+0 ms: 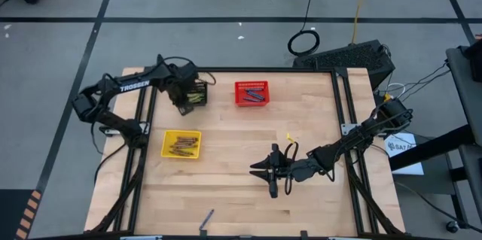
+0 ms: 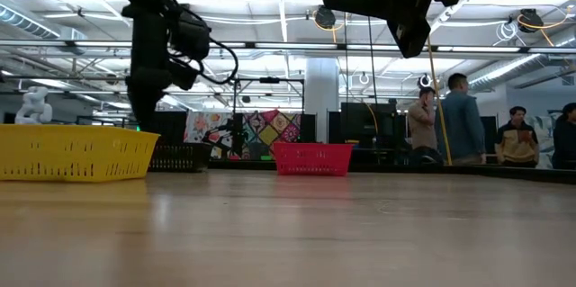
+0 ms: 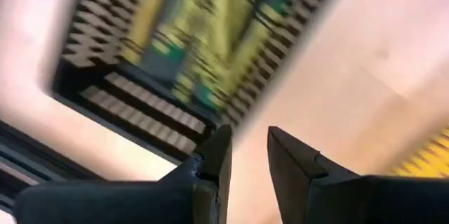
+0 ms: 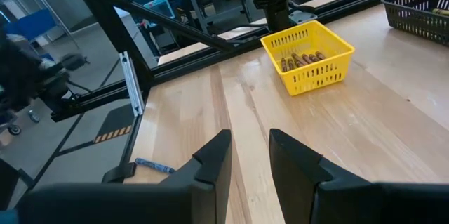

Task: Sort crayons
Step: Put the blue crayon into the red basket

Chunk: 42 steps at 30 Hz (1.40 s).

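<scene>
My left gripper (image 1: 184, 98) points down over the black basket (image 1: 196, 93), which holds yellow-green crayons (image 3: 203, 20). Its fingers (image 3: 247, 143) stand open with nothing between them, above the basket's near rim. The red basket (image 1: 251, 93) holds blue crayons and the yellow basket (image 1: 181, 144) holds brown ones (image 4: 302, 60). A blue crayon (image 1: 207, 219) lies by the near edge. My right gripper (image 1: 262, 178) hovers open and empty over the table's middle, pointing toward the left side.
The wooden table (image 1: 241, 202) has a dark metal frame (image 1: 339, 104) along its sides. The three baskets stand in its left and far middle parts (image 2: 76, 154). People (image 2: 450, 121) stand in the room beyond the table's far right.
</scene>
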Each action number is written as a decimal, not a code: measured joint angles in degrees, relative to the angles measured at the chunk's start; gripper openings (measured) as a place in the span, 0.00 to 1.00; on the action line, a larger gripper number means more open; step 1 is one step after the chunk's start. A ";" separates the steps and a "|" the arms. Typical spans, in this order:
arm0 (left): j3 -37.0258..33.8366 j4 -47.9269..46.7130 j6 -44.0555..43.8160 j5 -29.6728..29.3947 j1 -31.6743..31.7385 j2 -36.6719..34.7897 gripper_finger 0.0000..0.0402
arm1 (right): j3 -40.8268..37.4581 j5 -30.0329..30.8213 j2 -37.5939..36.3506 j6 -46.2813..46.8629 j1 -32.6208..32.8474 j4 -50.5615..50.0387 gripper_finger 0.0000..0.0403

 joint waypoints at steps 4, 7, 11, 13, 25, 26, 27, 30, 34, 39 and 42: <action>0.08 -5.22 -4.14 3.20 -5.12 -0.42 0.21 | 0.00 0.00 0.00 0.91 -0.02 0.00 0.21; 0.08 -6.14 -6.93 3.56 -10.09 -0.87 0.21 | 0.00 0.02 0.00 1.44 -0.02 -0.01 0.21; 0.10 -6.16 -12.27 3.58 -17.03 -1.31 0.21 | 0.00 0.02 0.00 1.46 -0.02 -0.01 0.21; 0.10 -6.20 -15.96 3.65 -20.88 -1.31 0.21 | 0.00 0.00 0.00 1.46 -0.02 -0.01 0.21; 0.10 -6.03 -35.61 6.02 -43.13 -1.31 0.22 | 0.00 0.02 0.02 2.13 -0.02 -0.03 0.21; 0.10 -5.80 -37.00 6.04 -44.68 -1.31 0.22 | 0.00 0.02 0.02 2.61 -0.02 -0.01 0.21; 0.10 -5.42 -38.55 6.08 -46.22 -1.31 0.22 | 0.00 0.02 0.02 2.96 -0.02 -0.03 0.21; 0.12 -4.84 -42.50 6.54 -50.42 -1.31 0.22 | 0.00 0.02 0.02 2.99 -0.02 -0.01 0.21; 0.12 -2.37 -48.96 7.60 -55.83 -1.31 0.22 | 0.00 0.01 0.02 3.24 -0.02 -0.01 0.21; 0.12 5.46 -57.83 7.81 -63.32 -1.29 0.22 | 0.00 0.02 0.02 3.25 -0.02 -0.01 0.21; 0.12 13.09 -63.60 7.75 -67.16 -1.29 0.22 | 0.00 0.02 0.02 3.34 -0.02 -0.01 0.21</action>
